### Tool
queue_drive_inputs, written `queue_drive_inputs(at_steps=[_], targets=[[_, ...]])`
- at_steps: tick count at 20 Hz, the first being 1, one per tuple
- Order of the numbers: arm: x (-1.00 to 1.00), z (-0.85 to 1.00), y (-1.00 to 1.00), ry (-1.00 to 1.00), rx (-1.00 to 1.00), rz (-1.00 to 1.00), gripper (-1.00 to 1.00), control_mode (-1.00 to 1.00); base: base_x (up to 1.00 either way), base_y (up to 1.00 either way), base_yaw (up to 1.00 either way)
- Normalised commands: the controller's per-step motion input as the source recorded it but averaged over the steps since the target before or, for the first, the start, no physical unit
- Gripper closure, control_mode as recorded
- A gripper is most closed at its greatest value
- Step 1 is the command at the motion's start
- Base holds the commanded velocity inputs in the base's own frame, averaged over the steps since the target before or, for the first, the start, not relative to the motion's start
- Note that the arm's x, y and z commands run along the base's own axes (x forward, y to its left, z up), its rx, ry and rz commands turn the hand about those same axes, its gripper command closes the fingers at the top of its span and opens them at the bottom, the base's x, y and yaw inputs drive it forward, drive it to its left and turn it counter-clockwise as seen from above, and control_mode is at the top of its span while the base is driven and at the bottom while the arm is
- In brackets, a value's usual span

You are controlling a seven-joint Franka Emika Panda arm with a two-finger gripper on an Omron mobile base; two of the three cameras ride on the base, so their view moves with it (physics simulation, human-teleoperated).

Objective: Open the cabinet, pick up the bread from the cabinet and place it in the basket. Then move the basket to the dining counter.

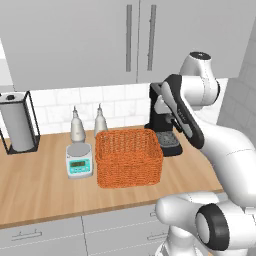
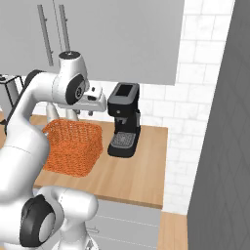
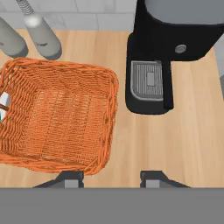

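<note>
The light-grey upper cabinet (image 1: 75,45) hangs over the counter with both doors shut, its two bar handles (image 1: 129,37) side by side. The bread is hidden. Below it, the orange wicker basket (image 1: 128,157) stands empty on the wood counter, also seen from the right (image 2: 71,146) and from above (image 3: 57,116). My gripper (image 3: 110,180) is open and points down, hovering above the counter between the basket's right edge and the coffee machine (image 3: 166,57). The hand (image 2: 93,101) sits below the cabinet. The dining counter is out of view.
A black coffee machine (image 1: 165,130) stands right of the basket. A digital scale (image 1: 80,161) sits just left of the basket, with two grey bottles (image 1: 76,127) behind it. A paper towel holder (image 1: 17,122) is far left. A grey side wall (image 2: 219,146) borders the counter's right end.
</note>
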Motion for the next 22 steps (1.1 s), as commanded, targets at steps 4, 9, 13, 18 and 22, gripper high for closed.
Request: queue_drive_inputs(at_steps=[4,9,13,18,22], targets=[[0.0,0.0,-0.08,0.0,0.0,0.0,-1.0,-1.0,0.0,0.0,0.0],[-0.14,0.04,0.56,-0.01,-0.07,0.02,-1.0,-1.0,0.0,0.0,0.0],[0.0,0.4,0.36,-0.24,-0.1,0.01,-1.0,-1.0,0.0,0.0,0.0],[0.0,0.99,0.23,-0.43,0.03,0.0,-1.0,-1.0,0.0,0.0,0.0],[0.17,1.0,0.33,-0.38,0.14,0.0,-1.0,-1.0,0.0,0.0,0.0]])
